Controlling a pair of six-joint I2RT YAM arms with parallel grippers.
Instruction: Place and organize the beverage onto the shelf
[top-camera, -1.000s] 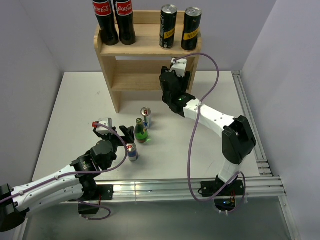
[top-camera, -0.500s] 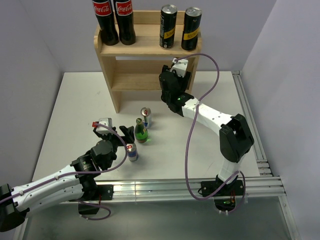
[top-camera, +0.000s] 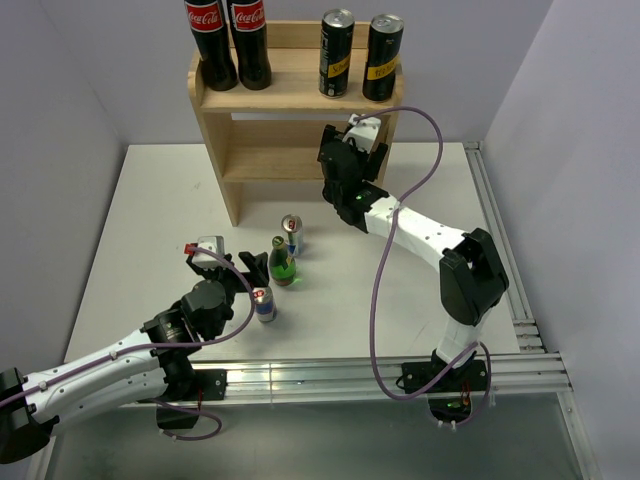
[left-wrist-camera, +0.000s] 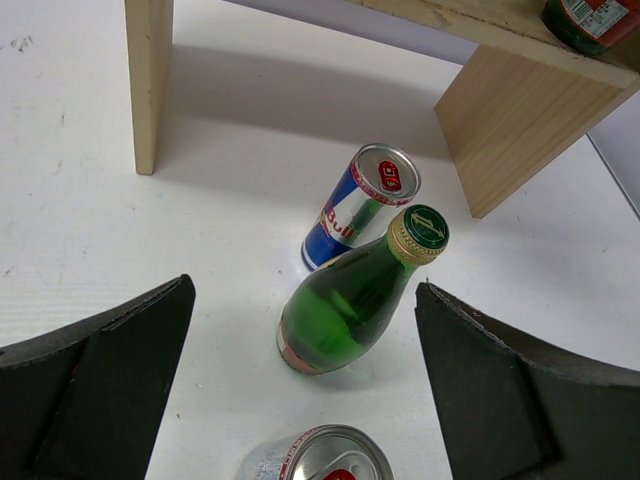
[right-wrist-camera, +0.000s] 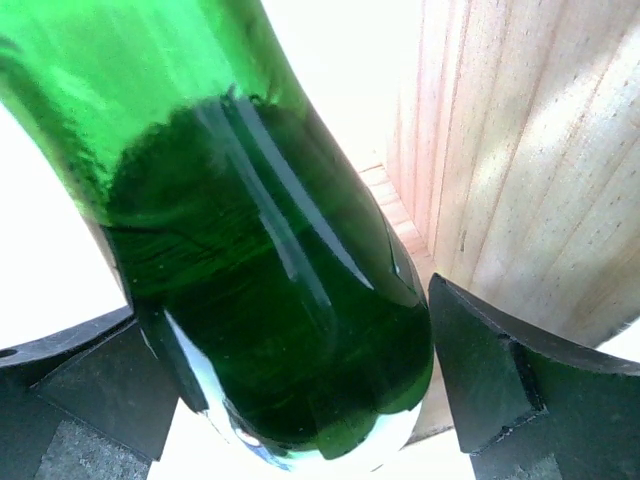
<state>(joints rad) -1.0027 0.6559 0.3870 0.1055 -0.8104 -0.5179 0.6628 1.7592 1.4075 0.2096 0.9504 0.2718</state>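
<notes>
The wooden shelf (top-camera: 296, 92) carries two Coca-Cola bottles (top-camera: 228, 40) and two black cans (top-camera: 360, 55) on its top tier. My right gripper (top-camera: 351, 150) reaches into the shelf's right side. In the right wrist view it (right-wrist-camera: 280, 400) is open around a green bottle (right-wrist-camera: 240, 270) standing on a tier beside the side panel (right-wrist-camera: 520, 150). My left gripper (top-camera: 258, 285) is open and well above the table. In its wrist view (left-wrist-camera: 303, 290) a silver can (left-wrist-camera: 320, 458) lies nearest, then a second green bottle (left-wrist-camera: 345, 305) and a Red Bull can (left-wrist-camera: 362, 205).
On the table in front of the shelf stand the Red Bull can (top-camera: 291, 235), green bottle (top-camera: 283, 262) and silver can (top-camera: 263, 303), close together. A metal rail (top-camera: 500, 250) runs along the table's right edge. Walls close in the back and sides.
My right gripper has shifted slightly up toward the shelf and its fingers look a little wider. The left arm and the table drinks have not moved.
</notes>
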